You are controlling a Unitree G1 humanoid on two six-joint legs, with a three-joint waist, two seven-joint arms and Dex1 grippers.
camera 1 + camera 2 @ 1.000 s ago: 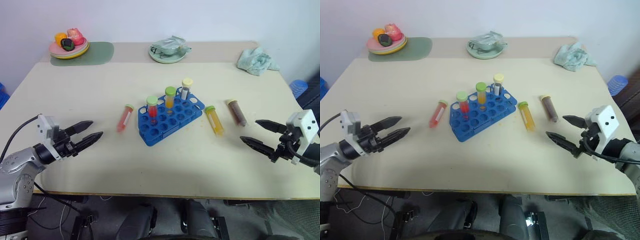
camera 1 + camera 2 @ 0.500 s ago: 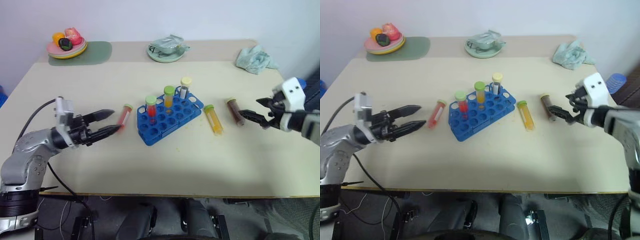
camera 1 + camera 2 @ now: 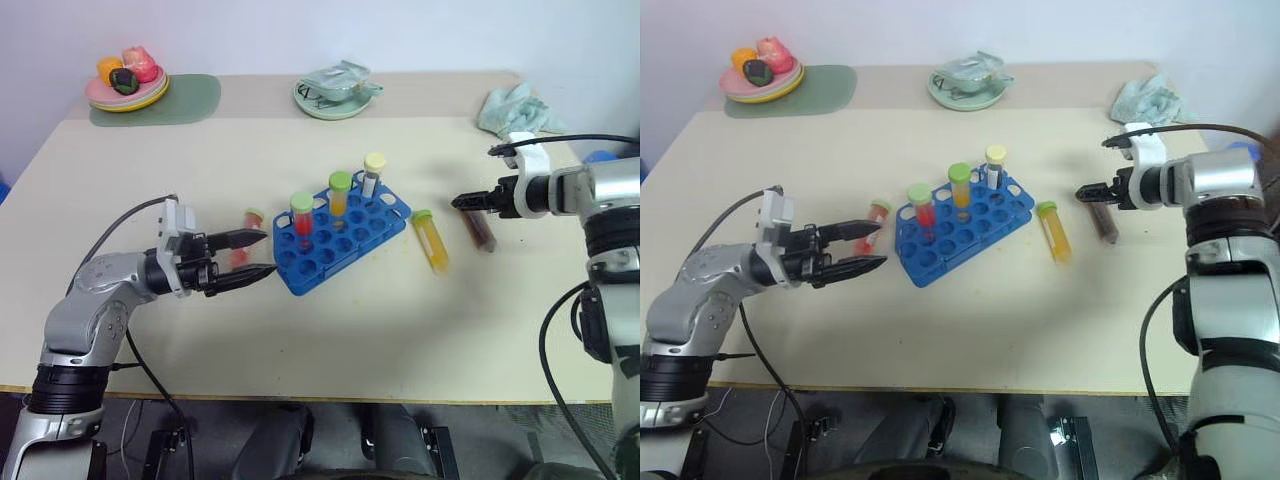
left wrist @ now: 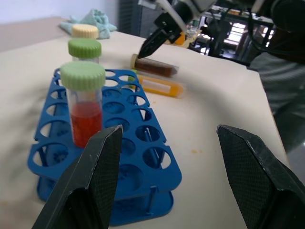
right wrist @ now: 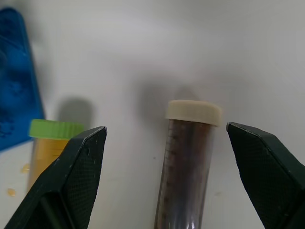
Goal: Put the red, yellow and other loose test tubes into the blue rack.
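Beige tabletop [image 3: 400,320] against a pale wall, inspected from my head camera. Blue rack [image 3: 340,236] stands near the middle, set at an angle. It holds 3 upright tubes: a red-filled tube with green cap [image 3: 303,218], an orange-filled tube with green cap [image 3: 340,196], and a tube with cream cap [image 3: 373,174] at the far corner. Remaining holes stand empty.

3 loose tubes lie flat on the table. Red tube [image 3: 248,232] lies just left of the rack, partly hidden behind my left fingers. Yellow tube [image 3: 429,240], green-capped, lies just right of the rack. Brown tube [image 3: 478,224], cream-capped, lies further right, beside the yellow one and apart from it.

My left pincer [image 3: 258,252] is level, pointing right toward the rack, fingers apart and holding nothing; the red tube shows between and behind the tips. Whether it touches the tube I cannot tell.

My right pincer [image 3: 464,201] points down over the cap end of the brown tube, fingers spread wide. In the right wrist view the brown tube [image 5: 188,162] lies between the 2 fingers [image 5: 71,181], neither one touching it, with the yellow tube's green cap [image 5: 56,130] next to one finger.

Far edge of table: plate of fruit [image 3: 127,83] on a green mat [image 3: 190,98], a pale green dish [image 3: 335,92], a crumpled cloth [image 3: 517,108].
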